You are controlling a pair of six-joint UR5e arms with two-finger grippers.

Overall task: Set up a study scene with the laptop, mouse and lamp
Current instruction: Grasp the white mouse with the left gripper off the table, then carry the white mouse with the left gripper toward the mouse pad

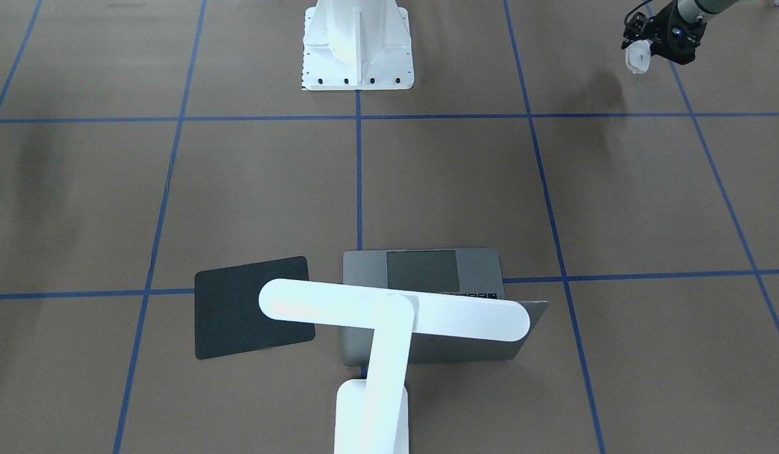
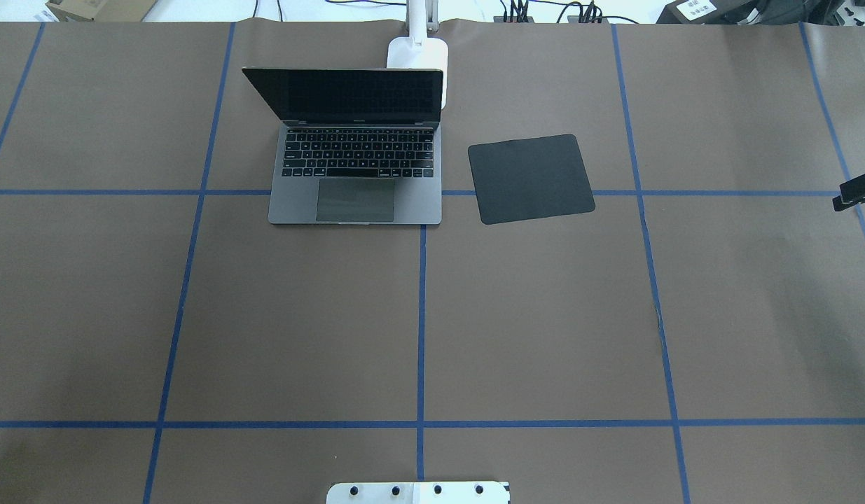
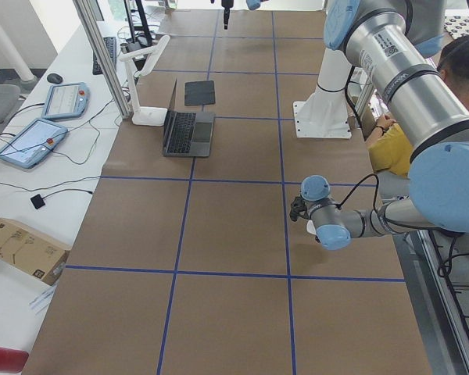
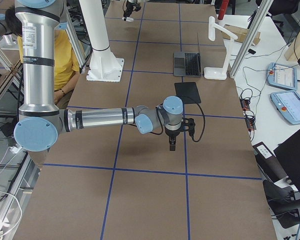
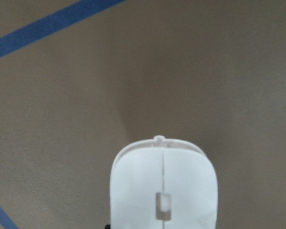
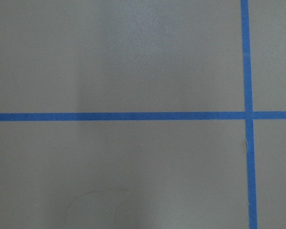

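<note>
Bright, even overhead light; faint soft shadows smear the table at upper left. The lamp blows out white, bottom centre; the mouse close-up looks soft.

A black mat lies on the brown table crossed by blue tape.

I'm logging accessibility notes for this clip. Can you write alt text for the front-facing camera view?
A white desk lamp stands in the foreground, its bar head crossing in front of an open grey laptop, with a black mat on the picture's left. At top right the left gripper holds a white mouse; a white pedestal sits top centre.
</note>
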